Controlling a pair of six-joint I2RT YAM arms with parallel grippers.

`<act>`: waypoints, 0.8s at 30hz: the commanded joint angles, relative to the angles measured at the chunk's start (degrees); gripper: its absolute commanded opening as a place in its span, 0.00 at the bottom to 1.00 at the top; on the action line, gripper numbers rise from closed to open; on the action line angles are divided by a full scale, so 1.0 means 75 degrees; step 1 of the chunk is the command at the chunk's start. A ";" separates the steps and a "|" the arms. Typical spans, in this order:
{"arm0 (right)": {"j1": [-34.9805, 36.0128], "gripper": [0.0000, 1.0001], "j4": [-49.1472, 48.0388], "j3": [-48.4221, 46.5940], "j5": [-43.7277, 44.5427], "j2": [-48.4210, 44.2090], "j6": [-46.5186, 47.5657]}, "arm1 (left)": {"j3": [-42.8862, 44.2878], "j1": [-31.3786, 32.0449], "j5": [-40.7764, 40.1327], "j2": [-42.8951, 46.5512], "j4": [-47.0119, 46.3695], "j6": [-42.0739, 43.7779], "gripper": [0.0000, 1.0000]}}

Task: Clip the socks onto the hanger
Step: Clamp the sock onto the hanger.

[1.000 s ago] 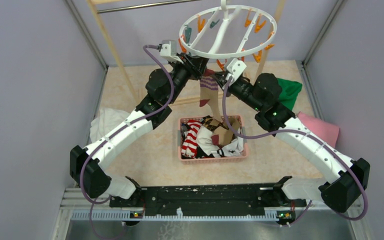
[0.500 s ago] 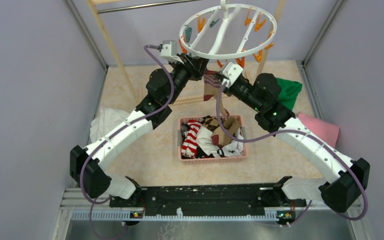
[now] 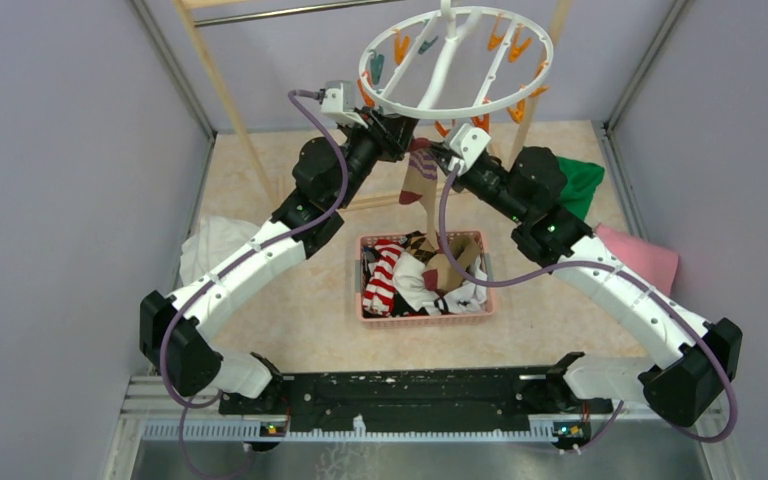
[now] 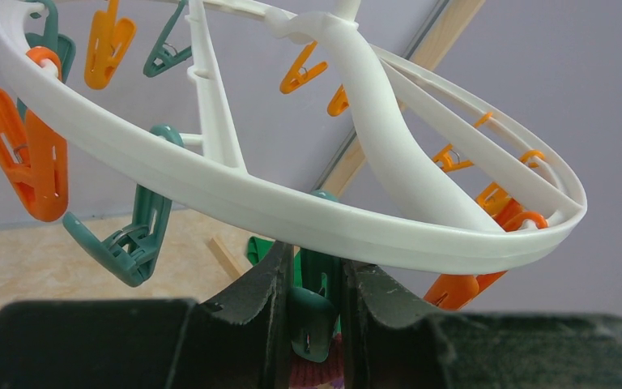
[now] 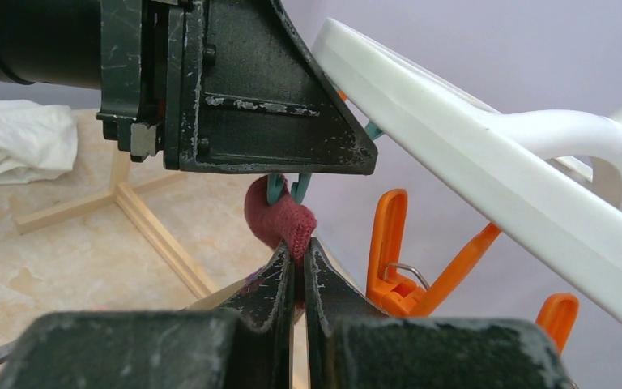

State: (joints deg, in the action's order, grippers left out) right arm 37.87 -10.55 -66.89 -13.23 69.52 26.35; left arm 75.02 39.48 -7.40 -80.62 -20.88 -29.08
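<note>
Top external view: a large round white plastic ring hanger (image 3: 440, 72) with crossbars and orange and teal pegs hangs high at the far end, and both arms reach up under its near rim. The left gripper (image 4: 312, 284) pinches a teal plastic peg (image 4: 313, 316) hanging from that rim, one finger on each side of it. The right gripper (image 5: 296, 263) has its fingers pressed together on the maroon top edge of a tan and maroon striped sock (image 5: 279, 219), holding it right at the peg's tips. The rest of the sock dangles below. More socks (image 3: 390, 275) lie in a pink plastic basket (image 3: 425, 316) between the arms.
</note>
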 commanded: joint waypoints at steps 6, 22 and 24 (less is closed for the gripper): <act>0.0061 0.00 -0.0492 -0.0259 0.0048 -0.0198 -0.0111 | 0.0230 0.0009 -0.0212 0.0138 -0.0133 -0.0202 0.05; 0.0215 0.00 -0.0215 -0.0116 -0.0042 -0.0146 0.0497 | 0.0353 0.0009 -0.0432 0.0213 0.0161 -0.0474 0.04; 0.0242 0.00 -0.0257 -0.0126 -0.0046 -0.0114 0.0525 | 0.0356 0.0003 -0.0453 0.0219 0.0202 -0.0519 0.04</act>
State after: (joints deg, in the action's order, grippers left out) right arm 38.74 -8.99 -66.87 -13.17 69.52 29.23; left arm 75.33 39.51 -8.56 -80.62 -19.44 -31.42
